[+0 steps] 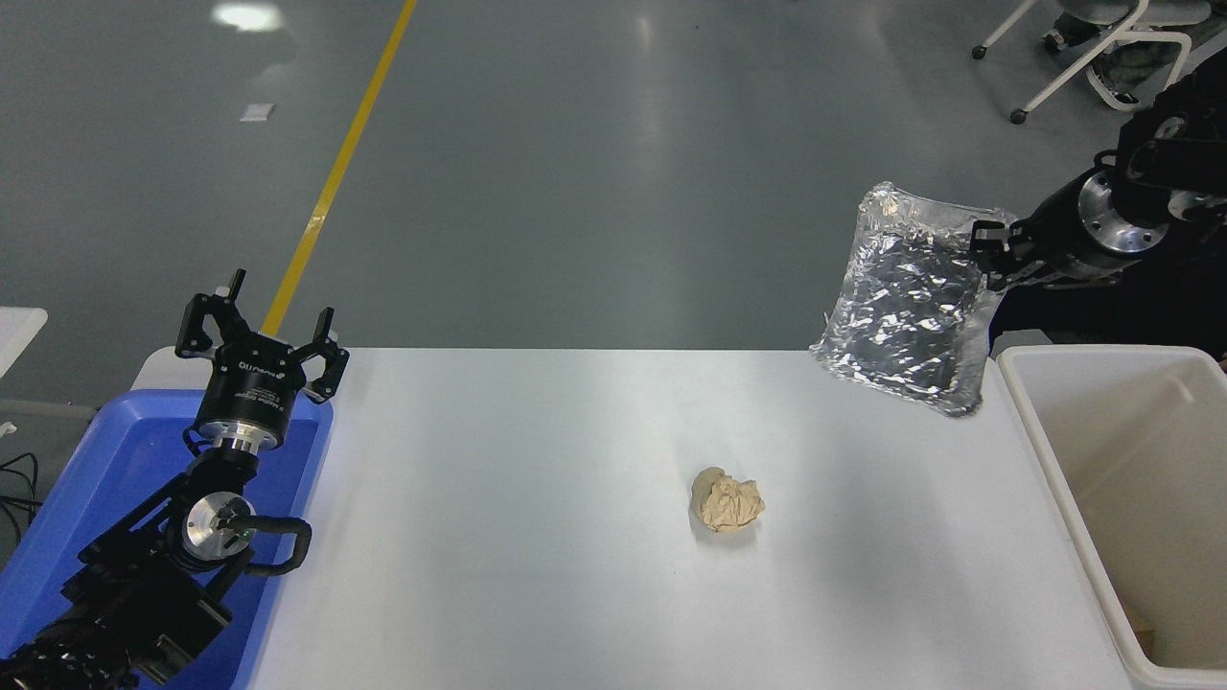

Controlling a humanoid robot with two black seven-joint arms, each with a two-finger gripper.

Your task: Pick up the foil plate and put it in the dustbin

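The foil plate (906,302) is a crinkled silver tray hanging tilted in the air above the table's far right corner. My right gripper (987,257) is shut on its upper right rim. The plate's lower right corner is just left of the dustbin (1050,450), an off-white bin with a beige inside at the table's right edge. My left gripper (261,337) is open and empty, parked at the lower left over the blue tub.
A small tan crumpled paper lump (729,501) lies on the white table (537,537) right of centre. A blue plastic tub (115,460) stands at the left edge. A wheeled chair base (1083,57) stands on the floor at the top right.
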